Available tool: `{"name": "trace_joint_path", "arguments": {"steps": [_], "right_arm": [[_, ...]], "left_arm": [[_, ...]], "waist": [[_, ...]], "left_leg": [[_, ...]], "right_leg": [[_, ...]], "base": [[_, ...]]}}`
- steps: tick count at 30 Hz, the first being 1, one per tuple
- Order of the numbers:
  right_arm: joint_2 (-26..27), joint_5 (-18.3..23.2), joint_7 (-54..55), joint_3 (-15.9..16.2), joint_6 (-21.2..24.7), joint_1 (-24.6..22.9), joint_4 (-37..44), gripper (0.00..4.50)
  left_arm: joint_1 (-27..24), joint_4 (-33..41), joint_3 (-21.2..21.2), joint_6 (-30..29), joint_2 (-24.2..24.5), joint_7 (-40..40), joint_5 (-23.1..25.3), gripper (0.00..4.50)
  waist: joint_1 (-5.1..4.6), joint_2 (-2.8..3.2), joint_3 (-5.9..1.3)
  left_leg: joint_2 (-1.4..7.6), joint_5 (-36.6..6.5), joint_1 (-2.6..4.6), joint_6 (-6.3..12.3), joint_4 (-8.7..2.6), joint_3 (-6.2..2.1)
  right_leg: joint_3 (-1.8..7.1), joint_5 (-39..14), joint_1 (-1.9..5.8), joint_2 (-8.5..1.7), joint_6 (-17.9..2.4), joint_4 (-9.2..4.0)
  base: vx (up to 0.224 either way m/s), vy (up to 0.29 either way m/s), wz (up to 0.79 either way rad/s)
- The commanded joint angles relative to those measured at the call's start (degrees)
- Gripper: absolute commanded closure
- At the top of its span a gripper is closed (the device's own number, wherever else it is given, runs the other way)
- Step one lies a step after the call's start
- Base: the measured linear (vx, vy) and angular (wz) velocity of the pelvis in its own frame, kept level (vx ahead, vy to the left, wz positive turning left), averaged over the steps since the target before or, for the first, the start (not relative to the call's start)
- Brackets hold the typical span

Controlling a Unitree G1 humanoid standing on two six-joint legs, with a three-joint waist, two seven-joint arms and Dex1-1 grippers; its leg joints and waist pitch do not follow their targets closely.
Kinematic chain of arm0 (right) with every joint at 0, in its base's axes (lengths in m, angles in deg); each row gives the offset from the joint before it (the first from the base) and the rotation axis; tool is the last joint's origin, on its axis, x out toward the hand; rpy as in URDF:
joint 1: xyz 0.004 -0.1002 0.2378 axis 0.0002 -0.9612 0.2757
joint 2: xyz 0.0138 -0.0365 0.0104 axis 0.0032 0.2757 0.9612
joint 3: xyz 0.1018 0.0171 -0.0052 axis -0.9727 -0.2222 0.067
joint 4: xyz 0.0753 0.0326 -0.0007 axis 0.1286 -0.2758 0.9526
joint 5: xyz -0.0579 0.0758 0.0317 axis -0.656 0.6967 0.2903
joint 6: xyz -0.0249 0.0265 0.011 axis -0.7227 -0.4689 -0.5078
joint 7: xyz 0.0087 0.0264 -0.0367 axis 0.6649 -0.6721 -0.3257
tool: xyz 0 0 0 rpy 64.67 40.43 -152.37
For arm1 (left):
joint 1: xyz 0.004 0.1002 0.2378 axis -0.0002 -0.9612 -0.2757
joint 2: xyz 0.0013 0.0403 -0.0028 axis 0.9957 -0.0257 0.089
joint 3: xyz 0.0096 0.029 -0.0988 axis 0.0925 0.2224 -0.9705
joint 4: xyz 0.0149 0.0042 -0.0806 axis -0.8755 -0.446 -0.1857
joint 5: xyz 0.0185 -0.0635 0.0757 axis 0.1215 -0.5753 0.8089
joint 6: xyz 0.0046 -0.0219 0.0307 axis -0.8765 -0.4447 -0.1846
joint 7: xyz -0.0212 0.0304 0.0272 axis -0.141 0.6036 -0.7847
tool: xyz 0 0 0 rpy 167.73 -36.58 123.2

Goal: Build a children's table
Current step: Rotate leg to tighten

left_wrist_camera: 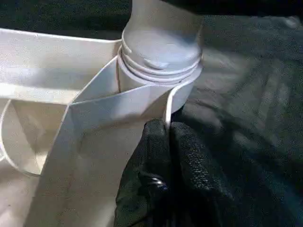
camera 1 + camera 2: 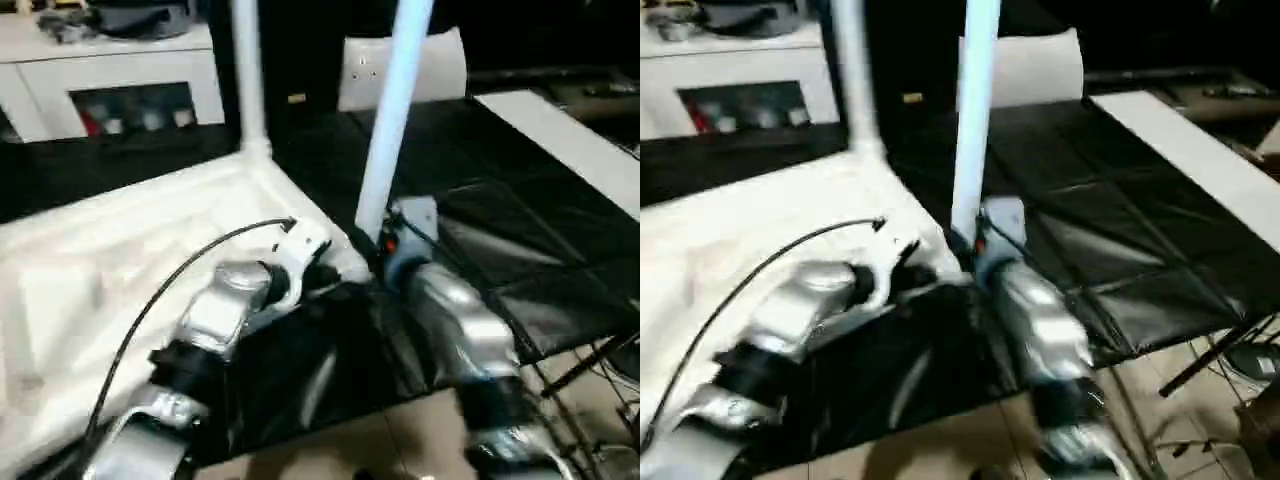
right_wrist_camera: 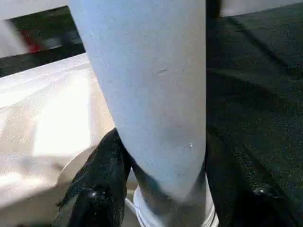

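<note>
The white table top (image 2: 120, 250) lies upside down on a black-covered surface, ribs facing up. One white leg (image 2: 248, 70) stands upright in the far corner socket. A second leg (image 2: 393, 120) stands in the near right corner socket (image 1: 161, 71). My right gripper (image 3: 165, 189) is shut around the base of this second leg, one black finger (image 3: 102, 179) on each side. My left gripper (image 1: 168, 137) is shut on the table top's thin rim right beside that socket, and sits just left of the right gripper (image 2: 385, 250).
A white cabinet (image 2: 110, 70) with dark openings stands at the back left. A white cushion-like bag (image 2: 440, 65) lies behind the legs. A white board (image 2: 570, 140) lies on the black cloth (image 2: 500, 200) at the right. A black cable (image 2: 170, 280) arcs over my left forearm.
</note>
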Motion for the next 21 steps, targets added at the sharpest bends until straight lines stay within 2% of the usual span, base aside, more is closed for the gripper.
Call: {"name": "trace_joint_path", "arguments": {"steps": [1,2,4,6,7,8,10,12,17,19,21], "right_arm": [[3.8,2.1,-0.7,2.6,0.2,-0.8,-2.4,2.22],[4.6,1.9,0.1,1.9,-0.8,-0.9,-2.4,2.01],[5.2,2.2,0.9,0.9,-2.6,-1.2,-1.9,1.84],[5.3,2.5,1.4,0.1,-3.5,-1.4,-1.6,1.64],[4.7,2.8,0.8,-0.2,-4.1,-1.7,-0.7,1.52],[4.4,2.9,0.4,-0.2,-4.3,-1.8,-0.5,1.44],[2.2,3.3,-2.4,-0.1,-5.0,-3.0,2.0,1.2],[-0.8,4.1,-6.1,-0.1,-4.8,-4.9,5.2,1.08],[-10.3,5.4,-17.5,0.8,-5.2,-9.5,11.7,0.64],[-12.8,6.3,-20.7,0.6,-5.4,-10.2,12.6,0.45],[-16.8,8.0,-26.4,0.3,-5.7,-11.3,13.8,0.29]], "left_arm": [[3.5,1.8,-1.7,2.5,-1.2,3.5,0.2,4.5],[3.4,2.0,-1.5,2.2,-1.2,3.6,0.4,4.5],[3.0,2.3,-0.7,1.9,-0.5,2.9,0.6,4.5],[2.7,2.3,-0.2,2.3,0.3,2.3,0.7,4.5],[2.4,2.4,-0.1,2.4,1.3,1.3,0.3,4.5],[2.4,2.5,0.0,2.5,1.5,0.9,0.3,4.5],[1.6,2.7,0.9,3.9,3.7,-2.2,0.4,4.5],[0.8,2.8,1.9,5.8,6.1,-5.8,0.3,4.5],[-1.5,3.5,4.6,10.4,12.6,-15.8,-0.3,4.5],[-1.9,3.5,5.4,11.9,14.5,-18.8,-0.6,4.5],[-2.2,3.2,6.5,14.9,17.2,-23.3,-0.9,4.5]], "waist": [[0.87,-0.03,-4.47],[1.33,0.14,-4.88],[1.77,0.21,-4.72],[1.96,0.27,-4.66],[2.13,0.68,-4.68],[2.08,0.48,-4.68],[2.09,0.76,-4.38],[2.34,0.62,-4.23],[2.49,0.62,-4.03],[2.68,0.67,-3.8],[3.01,0.78,-3.79]], "left_leg": [[0.75,-4.6,-0.88,2.27,-3.76,-0.04],[0.81,0.8,-1.34,3.49,-3.41,-0.06],[0.81,4.4,-1.29,5.54,-3.16,0.16],[0.58,4.5,-1.43,6.53,-3.05,0.26],[0.68,3.6,-1.28,6.56,-3.16,0.24],[0.78,2.8,-1.28,6.56,-3.15,0.34],[0.98,0.4,-1.07,5.89,-3.36,0.46],[1.0,-1.6,-1.04,5.1,-3.55,0.43],[0.99,-4.5,-0.96,3.97,-3.69,0.53],[1.07,-6.4,-0.63,3.26,-3.88,0.59],[1.11,-7.3,-0.54,3.05,-3.94,0.58]], "right_leg": [[3.71,-13.9,3.46,-3.61,-6.6,-3.25],[3.98,-6.2,3.69,-3.56,-8.5,-1.88],[4.14,0.0,3.48,-3.43,-10.8,-1.23],[4.22,1.1,3.64,-3.4,-11.8,-1.01],[4.22,0.3,3.75,-3.47,-12.0,-0.99],[4.22,-0.5,3.7,-3.42,-11.9,-1.07],[4.2,-3.4,3.47,-3.39,-11.4,-1.49],[4.2,-6.1,3.66,-3.36,-10.2,-1.86],[4.36,-9.3,3.72,-3.37,-8.7,-2.24],[4.27,-13.8,3.42,-3.35,-7.6,-2.75],[4.22,-16.0,3.31,-3.4,-7.1,-3.07]], "base": [[0.051,-0.027,0.07],[0.054,-0.03,0.03],[0.055,-0.026,-0.01],[0.0,0.0,0.0],[0.0,0.0,0.0],[0.0,0.0,0.0],[0.0,0.0,0.0],[0.0,0.0,0.0],[0.0,0.0,0.0],[0.0,0.0,0.0],[0.0,0.0,0.0]]}}
